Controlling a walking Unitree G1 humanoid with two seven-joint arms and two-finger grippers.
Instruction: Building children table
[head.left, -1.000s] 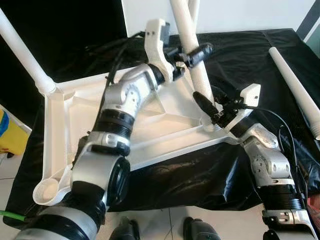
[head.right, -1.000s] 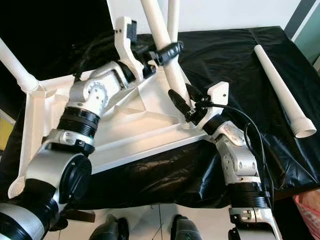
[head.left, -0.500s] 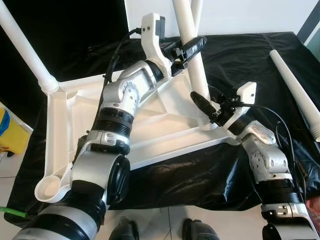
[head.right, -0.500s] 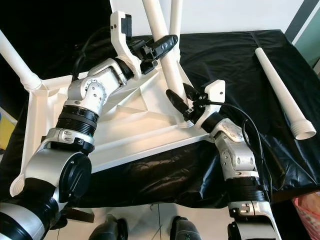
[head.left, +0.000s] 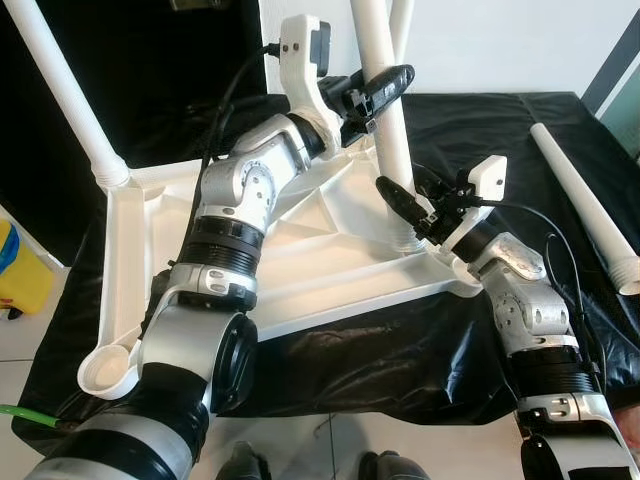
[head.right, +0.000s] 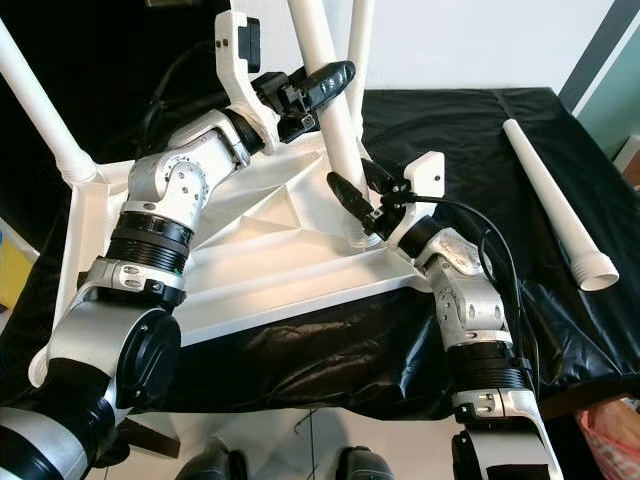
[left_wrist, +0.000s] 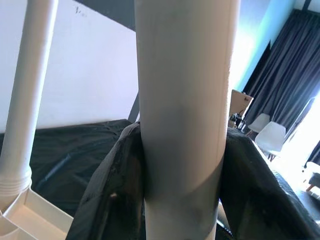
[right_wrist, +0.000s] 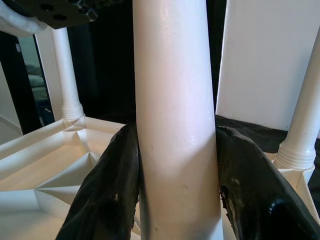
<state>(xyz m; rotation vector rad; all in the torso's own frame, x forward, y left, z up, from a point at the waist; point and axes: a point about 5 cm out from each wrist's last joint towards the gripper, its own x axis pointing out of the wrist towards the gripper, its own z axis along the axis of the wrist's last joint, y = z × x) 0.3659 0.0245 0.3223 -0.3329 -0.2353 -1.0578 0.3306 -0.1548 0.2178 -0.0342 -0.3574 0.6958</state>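
- Two grippers of mine are closed on one white table leg (head.left: 385, 110), which is held upright over the upturned white tabletop, its lower end not in the near right corner socket.
- My left gripper (head.left: 380, 88) clamps the leg high up, with a black finger (left_wrist: 112, 195) pressed against each side of the tube, as the left wrist view shows.
- My right gripper (head.left: 405, 200) clamps the same leg low down, just above its lower end, its black fingers (right_wrist: 107, 195) hugging both sides of the tube.
- The tabletop lies underside up on a black cloth (head.left: 480, 110) that covers the work surface.
- A second leg (head.left: 65, 95) stands in the far left corner socket, tilted outward toward my left.
- A third leg (head.right: 360, 45) rises from the far right corner, just behind the one I hold.
- The near left corner socket (head.left: 105, 368) is an open ring with no leg in it.
- A fourth leg (head.left: 585, 205) lies loose on the cloth, well apart to my right, with its ribbed open end toward me.
- A yellow object (head.left: 20, 275) sits on the floor at my left, beyond the cloth's edge.
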